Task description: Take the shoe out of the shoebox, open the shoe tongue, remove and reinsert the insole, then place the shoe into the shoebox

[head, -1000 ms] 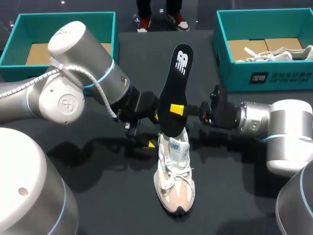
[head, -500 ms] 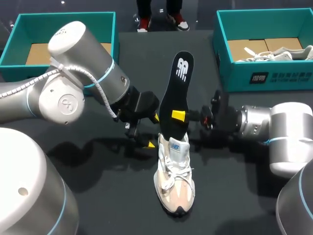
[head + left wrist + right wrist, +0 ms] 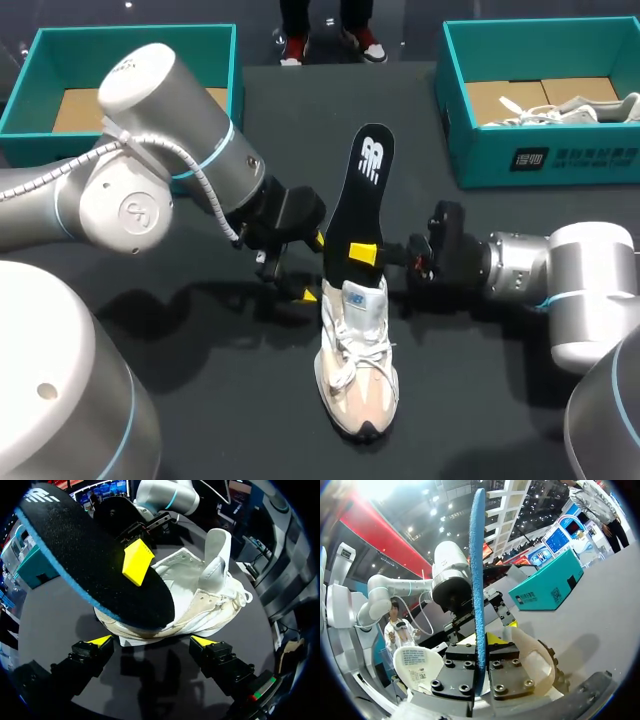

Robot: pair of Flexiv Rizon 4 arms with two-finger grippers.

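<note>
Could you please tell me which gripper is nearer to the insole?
Right. The right gripper is shut on the insole; the left gripper sits open at the heel of the shoe.

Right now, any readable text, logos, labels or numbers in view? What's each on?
Nothing is sharp enough to quote.
insole: a white logo, no legible words.
right shoebox: white print on its front wall, too small to read.
shoe tongue: blue label, blurred.
left shoebox, right wrist view: print and a square code, too small.
</note>
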